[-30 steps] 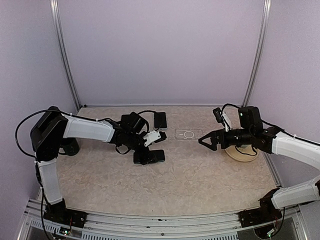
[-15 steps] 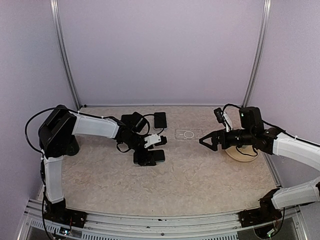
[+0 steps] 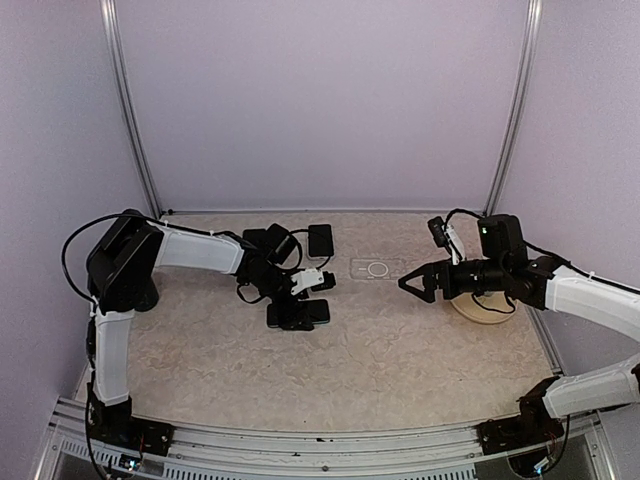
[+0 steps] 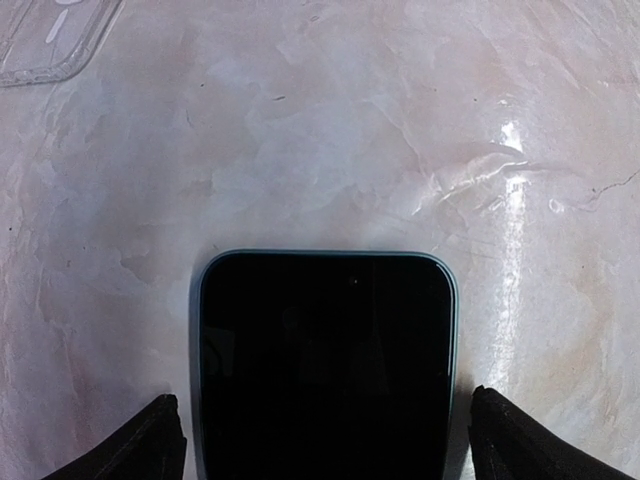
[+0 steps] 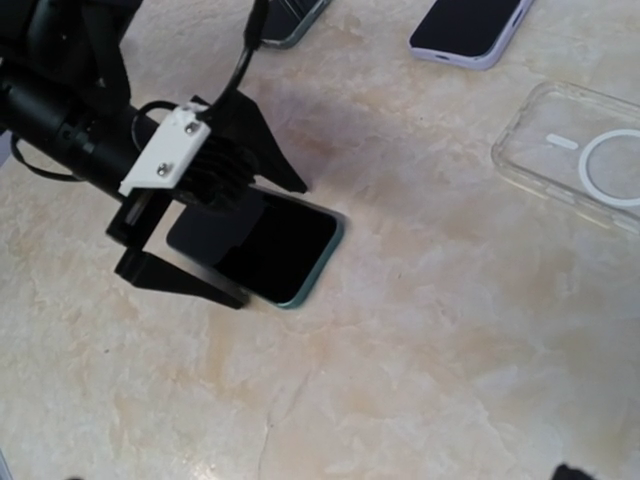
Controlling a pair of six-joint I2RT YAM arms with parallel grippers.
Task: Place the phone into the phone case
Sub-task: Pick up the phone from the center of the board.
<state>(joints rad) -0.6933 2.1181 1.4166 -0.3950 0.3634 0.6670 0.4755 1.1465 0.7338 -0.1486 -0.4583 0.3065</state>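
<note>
Straddling the phone (image 4: 325,360) with the left gripper (image 4: 320,455), jaws spread wide, a finger just beside each long edge. Flat and screen-up on the marbled table (image 3: 400,370), left of centre. Spotting the clear phone case (image 3: 377,268) at 2 o'clock from it, well apart. Catching a second phone (image 3: 320,240) at 12 o'clock. Over at 3 o'clock, holding the right gripper (image 3: 415,283) wide open, beside a round wooden disc (image 3: 485,308).

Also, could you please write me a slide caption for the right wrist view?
Left gripper, jaws open, straddles the teal-edged phone; the clear case lies apart, empty.
</note>
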